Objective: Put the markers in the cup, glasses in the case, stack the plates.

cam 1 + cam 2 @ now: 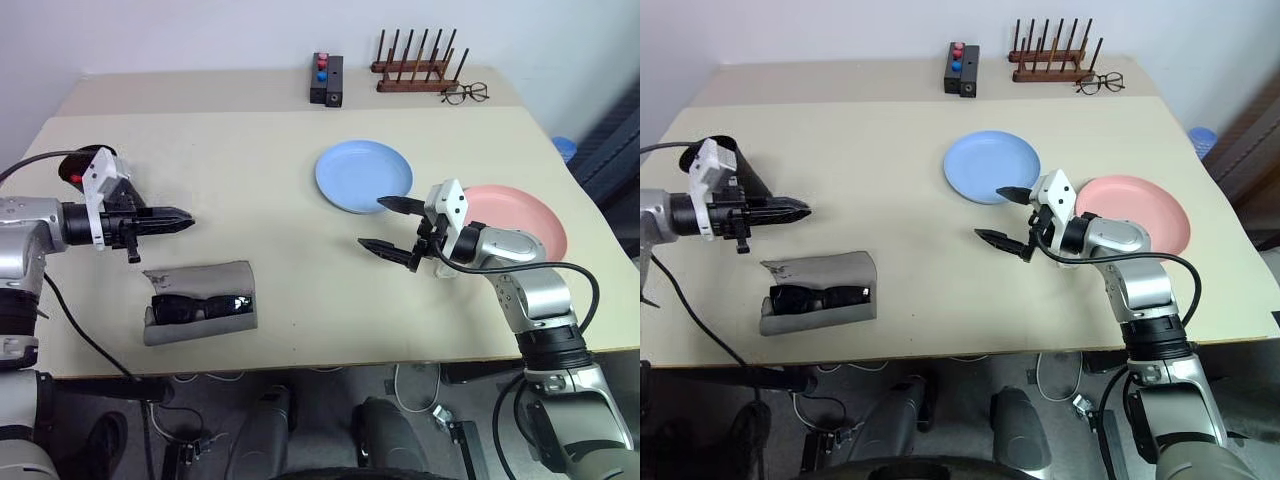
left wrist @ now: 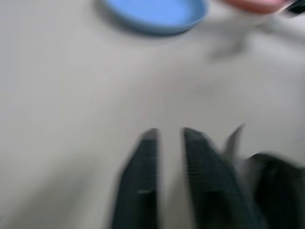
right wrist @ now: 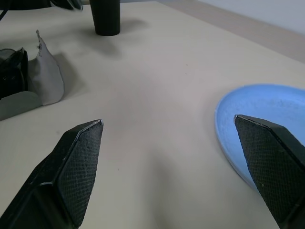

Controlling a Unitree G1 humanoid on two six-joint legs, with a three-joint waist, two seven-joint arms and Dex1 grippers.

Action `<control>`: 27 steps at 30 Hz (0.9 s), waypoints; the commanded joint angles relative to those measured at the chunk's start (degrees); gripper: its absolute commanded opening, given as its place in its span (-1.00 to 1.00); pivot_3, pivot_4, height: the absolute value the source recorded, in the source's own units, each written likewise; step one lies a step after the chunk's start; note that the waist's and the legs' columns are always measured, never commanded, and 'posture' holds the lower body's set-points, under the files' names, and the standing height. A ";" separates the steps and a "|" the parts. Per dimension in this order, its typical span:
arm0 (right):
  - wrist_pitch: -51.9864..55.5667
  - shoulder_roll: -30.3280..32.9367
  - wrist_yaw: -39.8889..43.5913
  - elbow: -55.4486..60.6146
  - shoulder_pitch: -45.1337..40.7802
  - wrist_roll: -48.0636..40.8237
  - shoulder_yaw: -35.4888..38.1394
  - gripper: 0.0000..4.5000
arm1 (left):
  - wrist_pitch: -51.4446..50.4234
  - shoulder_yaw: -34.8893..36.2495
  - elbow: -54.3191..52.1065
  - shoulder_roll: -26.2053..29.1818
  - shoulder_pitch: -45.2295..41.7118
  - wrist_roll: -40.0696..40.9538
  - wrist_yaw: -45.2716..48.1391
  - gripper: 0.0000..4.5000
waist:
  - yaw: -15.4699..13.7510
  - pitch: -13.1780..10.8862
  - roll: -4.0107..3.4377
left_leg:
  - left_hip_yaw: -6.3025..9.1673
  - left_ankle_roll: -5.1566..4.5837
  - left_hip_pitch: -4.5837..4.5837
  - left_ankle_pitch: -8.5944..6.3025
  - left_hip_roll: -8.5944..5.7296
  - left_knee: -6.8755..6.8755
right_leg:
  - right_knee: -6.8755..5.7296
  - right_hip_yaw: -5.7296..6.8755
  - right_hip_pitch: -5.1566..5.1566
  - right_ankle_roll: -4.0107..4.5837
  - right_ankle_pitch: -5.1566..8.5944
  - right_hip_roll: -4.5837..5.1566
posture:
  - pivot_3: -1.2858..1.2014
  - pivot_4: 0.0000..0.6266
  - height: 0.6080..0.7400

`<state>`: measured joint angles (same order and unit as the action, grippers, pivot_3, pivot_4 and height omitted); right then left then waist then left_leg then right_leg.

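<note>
My left gripper [image 1: 185,222] is shut and empty, hovering over the table just above the grey case [image 1: 197,278]. The case lies with its flap open, and the black glasses [image 1: 200,307] sit inside it. Behind the left hand stands the dark cup [image 1: 85,165]; a marker's red end [image 1: 74,178] shows at its mouth. My right gripper [image 1: 375,224] is open and empty, held level beside the two plates, with one fingertip at the near edge of the light blue plate [image 1: 362,175]. The pink plate [image 1: 520,220] lies to the right, behind that hand. The two plates rest apart on the table.
At the back of the table stand a wooden rack [image 1: 415,68], wire-framed spectacles [image 1: 465,94] and a black box with red and blue buttons [image 1: 326,78]. The table's front edge [image 1: 330,360] runs close below the case.
</note>
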<state>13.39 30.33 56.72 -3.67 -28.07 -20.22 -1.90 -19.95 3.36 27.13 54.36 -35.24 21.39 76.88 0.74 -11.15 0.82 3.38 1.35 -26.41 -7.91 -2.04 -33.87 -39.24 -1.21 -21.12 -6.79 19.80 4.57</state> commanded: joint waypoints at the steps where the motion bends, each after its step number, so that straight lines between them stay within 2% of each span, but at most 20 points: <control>1: -1.18 0.06 0.19 0.90 -1.29 -0.06 0.66 1.00 | 1.20 0.33 -0.45 0.38 2.20 -1.21 0.77 -0.99 | 0.06 0.00 0.01 | 0.00 0.00 0.00 0.00 -0.01 0.00 | 0.00 0.00 0.00 0.00 0.00 0.02 | 0.03 -0.52 0.92; 7: -1.04 0.02 0.16 1.29 -1.15 -0.02 0.76 1.00 | -1.53 -0.20 -5.92 -0.38 7.61 0.95 5.05 -0.99 | 0.09 0.00 0.00 | 0.01 0.00 0.00 0.00 0.01 0.02 | 0.00 -0.02 -0.02 0.01 0.00 0.09 | 0.03 -0.52 0.92; 15: -1.01 0.17 -0.01 1.73 -0.54 0.03 0.91 1.00 | -9.62 0.06 -11.97 4.43 9.42 4.10 12.40 -0.99 | 0.25 0.00 0.00 | 0.03 0.02 0.00 -0.01 0.01 0.05 | 0.01 -0.04 -0.05 0.03 0.01 0.15 | 0.03 -0.52 0.92; 21: -1.01 0.37 -0.29 1.59 -0.45 0.18 1.18 1.00 | -9.87 -0.54 -17.60 6.71 15.21 3.71 14.08 -0.99 | 0.35 0.00 -0.01 | -0.01 0.02 0.00 -0.01 0.03 0.13 | 0.02 -0.09 -0.11 0.04 0.02 0.18 | 0.03 -0.52 0.92; 27: -0.77 0.15 -0.38 2.04 0.05 0.30 0.95 1.00 | -8.84 3.56 -13.89 2.47 10.44 5.93 9.18 -0.99 | -0.18 0.00 0.00 | 0.06 0.03 0.00 -0.02 0.02 0.07 | 0.06 -0.06 -0.23 0.14 0.07 0.26 | 0.03 -0.52 0.92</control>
<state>13.26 30.35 56.51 -3.61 -27.98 -19.38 -1.85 -28.58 3.68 12.86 56.89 -22.44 25.53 87.08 0.56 -11.15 0.82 3.43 1.39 -26.41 -7.93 -2.04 -33.82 -39.18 -1.27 -21.35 -6.65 19.86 4.84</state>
